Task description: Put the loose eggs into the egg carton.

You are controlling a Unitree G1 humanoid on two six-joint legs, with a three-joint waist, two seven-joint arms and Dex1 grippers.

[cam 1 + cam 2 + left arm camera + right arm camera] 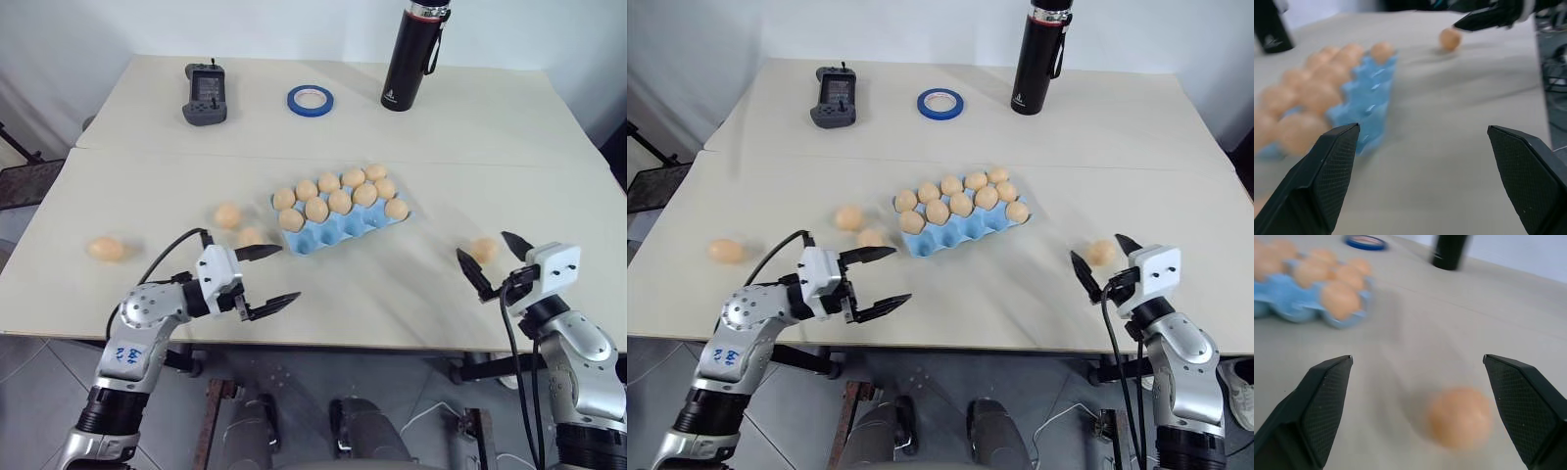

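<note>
Three loose eggs [106, 249] lie on the surface's [392, 294] left part. The left tool [269, 277] hovers released beside them. The egg carton [338, 227] sits mid-surface, eleven eggs inside. The right tool [495, 257] is released, another egg [484, 249] between its fingers, not gripped.

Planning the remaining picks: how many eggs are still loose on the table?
4: one far left, two just left of the egg carton at and, one by the right gripper at.
</note>
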